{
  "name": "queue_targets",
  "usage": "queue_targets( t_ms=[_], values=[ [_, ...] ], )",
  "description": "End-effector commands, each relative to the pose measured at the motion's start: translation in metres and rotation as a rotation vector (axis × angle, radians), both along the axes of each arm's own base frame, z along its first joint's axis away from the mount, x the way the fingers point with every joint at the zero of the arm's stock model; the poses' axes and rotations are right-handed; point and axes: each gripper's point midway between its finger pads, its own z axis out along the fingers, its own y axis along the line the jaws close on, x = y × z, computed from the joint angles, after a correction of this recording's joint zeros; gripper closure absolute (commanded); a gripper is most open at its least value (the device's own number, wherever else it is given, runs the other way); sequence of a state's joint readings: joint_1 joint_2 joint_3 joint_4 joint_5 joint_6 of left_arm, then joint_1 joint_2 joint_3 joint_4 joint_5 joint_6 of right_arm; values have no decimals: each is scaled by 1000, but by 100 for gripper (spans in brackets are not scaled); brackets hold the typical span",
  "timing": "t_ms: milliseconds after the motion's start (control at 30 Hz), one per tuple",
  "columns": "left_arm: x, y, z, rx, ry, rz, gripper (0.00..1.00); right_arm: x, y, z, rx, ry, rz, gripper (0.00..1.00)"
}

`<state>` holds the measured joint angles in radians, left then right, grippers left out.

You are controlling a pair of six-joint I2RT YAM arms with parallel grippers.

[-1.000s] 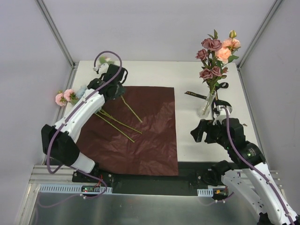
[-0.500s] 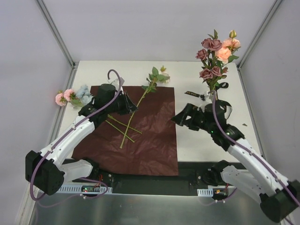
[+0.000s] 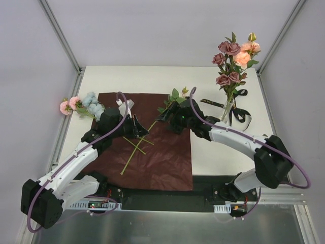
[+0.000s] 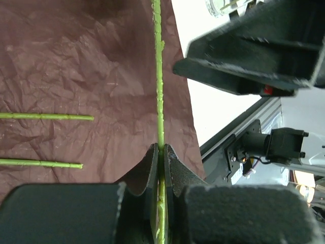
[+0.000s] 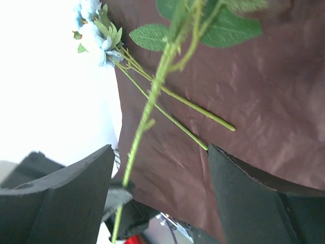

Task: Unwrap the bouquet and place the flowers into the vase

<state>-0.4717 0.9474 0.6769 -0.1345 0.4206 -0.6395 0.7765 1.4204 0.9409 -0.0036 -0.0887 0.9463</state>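
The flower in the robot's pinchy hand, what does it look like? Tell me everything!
It is one long flower with a thin, bumpy green stem that looks plastic, green leaves near the top and a small pale bud. The left gripper is shut on the stem partway along, holding it slanted over the dark red paper. The right gripper stands open around the leafy upper stem, not clamping it yet.

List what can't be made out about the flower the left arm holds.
- Bloom of the held flower: cut off by the top edge in both wrist views.
- Whether the right pincer touches its stem: right wrist view, stem between open fingers, contact unclear.
- Lettering on the ribbon: top view, too small.
- Mouth of the vase: top view, hidden by stems in it.
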Motion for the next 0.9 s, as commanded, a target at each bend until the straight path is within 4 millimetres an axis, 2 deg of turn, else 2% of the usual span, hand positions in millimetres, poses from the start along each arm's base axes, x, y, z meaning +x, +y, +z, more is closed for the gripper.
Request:
queue_targets(
  t_ms=[0,33,200,300,333,400,433,533,633,667,700,733,767,800,867],
  values=[
    [-7,-5,7,-46,-59,-47,100,25,34,25,119,11,-80,27],
    [-8,-4,6,-45,-66,-47,100,27,36,22,122,26,-102,33],
    [-15,3,1,-39,-91,-34,100,36,45,-1,93,71,-133,40],
    [-20,3,-1,-48,-89,-48,100,40,45,-10,85,94,-146,52],
    [-22,3,-1,-53,-83,-49,100,42,45,-10,83,90,-145,60],
    [-25,4,-2,-56,-89,-53,100,42,45,-11,71,83,-138,68],
    [-26,4,-2,-56,-94,-57,100,42,44,-11,70,79,-139,76],
    [-31,4,0,-66,-101,-77,100,43,46,-2,53,27,-97,94],
    [-35,4,4,-59,-127,-112,100,43,55,29,16,-132,36,99],
    [-36,5,7,-55,-140,-114,89,44,58,47,1,-189,75,99],
    [-36,6,12,-48,-148,-113,82,43,59,62,-11,-248,111,99],
    [-34,8,14,-36,-167,-111,72,37,57,64,-79,-319,193,99],
    [-35,10,18,-33,-182,-108,55,35,55,77,-111,-357,229,99],
    [-34,10,30,-37,-213,-105,46,31,51,88,-127,-406,261,99],
    [-36,13,43,-39,-243,-101,36,21,42,101,-221,-562,393,99]
  ],
)
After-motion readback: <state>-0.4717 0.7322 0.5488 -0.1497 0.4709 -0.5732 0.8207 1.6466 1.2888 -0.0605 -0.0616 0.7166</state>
